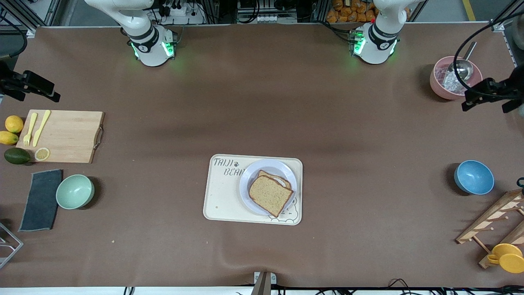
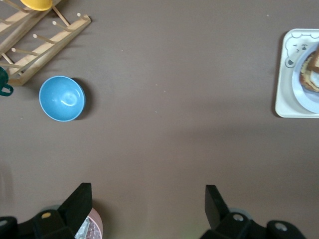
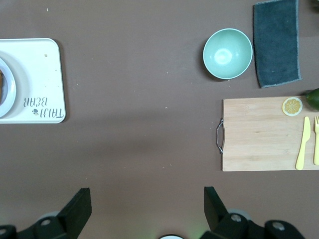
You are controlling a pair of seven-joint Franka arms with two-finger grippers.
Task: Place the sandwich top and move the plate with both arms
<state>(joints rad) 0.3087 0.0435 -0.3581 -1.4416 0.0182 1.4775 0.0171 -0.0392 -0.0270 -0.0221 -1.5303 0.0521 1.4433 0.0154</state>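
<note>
Tray: cream bear-printed tray [image 1: 223, 200] near the table's middle, carrying the plate.
Plate: lavender-white plate [image 1: 250, 176] on the tray's end toward the left arm.
Sandwich top: brown slice [image 1: 270, 194] lying on the plate, over another slice (edge just showing).
Left gripper [image 2: 148, 209]: moving, fingers spread, empty, over bare table.
Right gripper [image 3: 147, 209]: waiting, likewise spread and empty.

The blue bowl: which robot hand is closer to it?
Left. The left gripper, open, hangs over bare table by the blue bowl and pink bowl. The right gripper, open, hangs over the other end, by the cutting board.
</note>
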